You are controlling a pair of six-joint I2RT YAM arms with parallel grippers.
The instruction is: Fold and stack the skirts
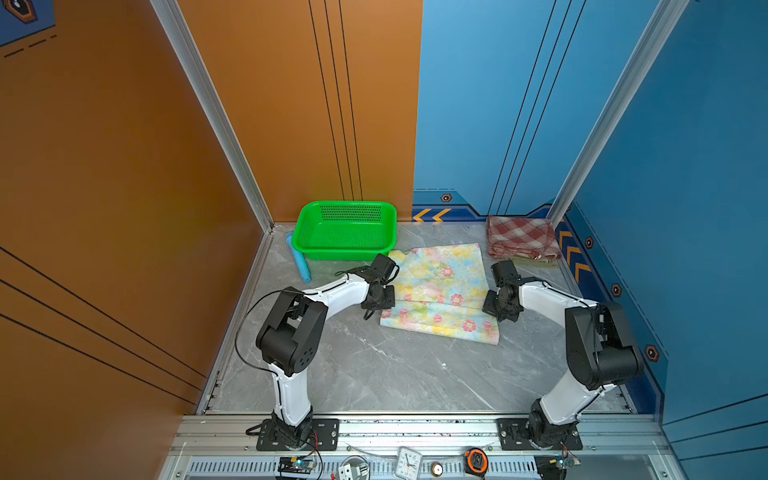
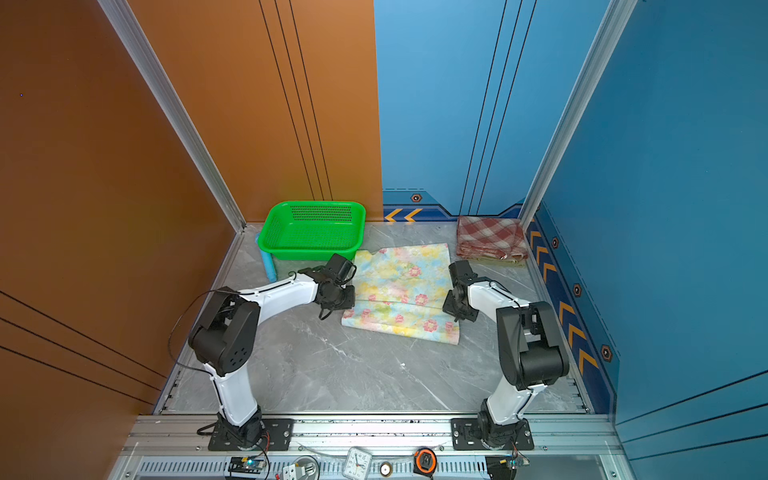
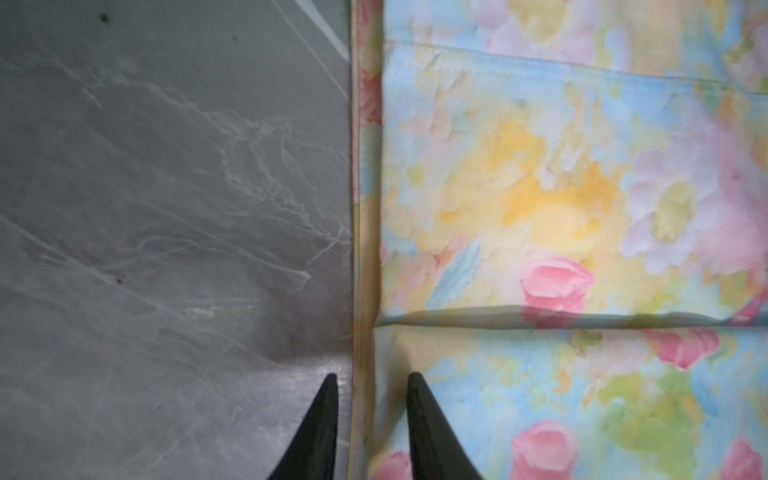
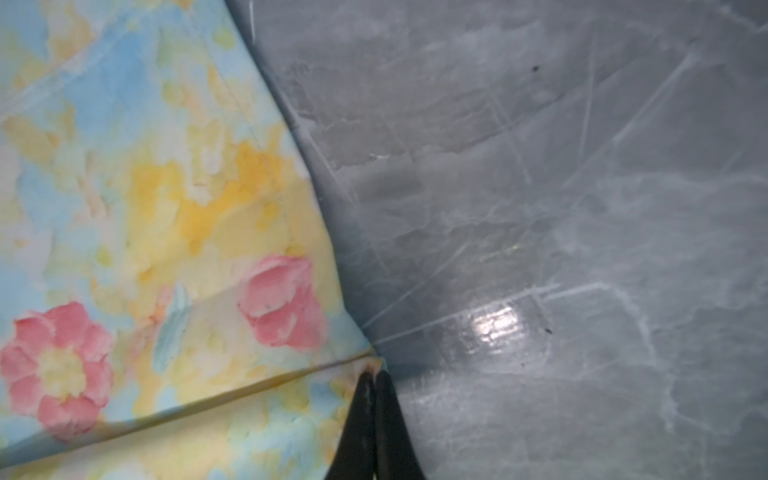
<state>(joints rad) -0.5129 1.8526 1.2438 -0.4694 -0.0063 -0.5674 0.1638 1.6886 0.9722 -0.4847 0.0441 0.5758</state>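
Note:
The floral skirt (image 1: 440, 286) (image 2: 403, 286) lies mid-table with its near part folded over. My left gripper (image 3: 372, 378) stands open at its left edge, one finger over the table and one over the cloth, with the hem between them unpinched. My right gripper (image 4: 374, 376) is shut on the floral skirt (image 4: 166, 208) at its right edge, at the fold's corner. In both top views the wrists hide the fingers. The plaid skirt (image 1: 521, 239) lies folded at the back right on the olive-green skirt (image 1: 530, 261), of which only a strip shows.
A green mesh basket (image 1: 347, 203) stands at the back left, touching the floral skirt's far left corner. A blue tube (image 1: 300, 259) lies to the basket's left. Walls close the table on the left, back and right. A clock (image 1: 409, 461) and a tape measure (image 1: 476, 460) sit on the front rail.

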